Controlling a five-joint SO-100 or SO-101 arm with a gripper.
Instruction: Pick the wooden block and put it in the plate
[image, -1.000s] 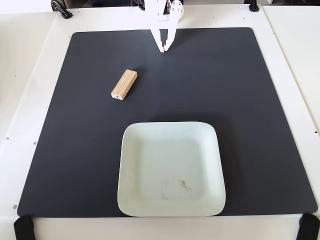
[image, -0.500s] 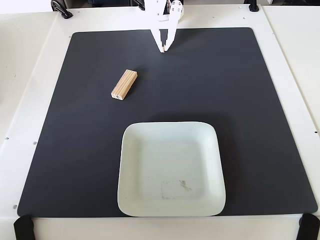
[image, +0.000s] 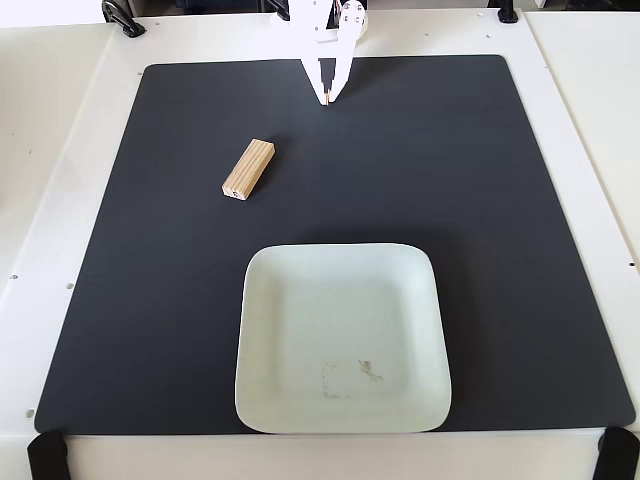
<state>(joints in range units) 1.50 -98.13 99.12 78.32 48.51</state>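
Black mat (image: 500, 200) bears wooden block (image: 248, 169) and plate (image: 340, 270); white pincer (image: 328, 100) points downward, fingers together, empty.

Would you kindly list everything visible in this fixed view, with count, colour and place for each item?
wooden block: one, light tan, lying flat on the mat, left of centre, apart from the plate and the gripper.
plate: one, pale mint-white, square with rounded corners, on the lower middle of the mat, nothing in it but faint scuff marks.
mat: one, black, covering most of the table.
table: one, white, under the mat.
clamps: two black ones in view along the top edge.
straps: two, black, at the bottom corners.
gripper: one, white, top centre, pointing down over the mat, fingertips close together, holding nothing.
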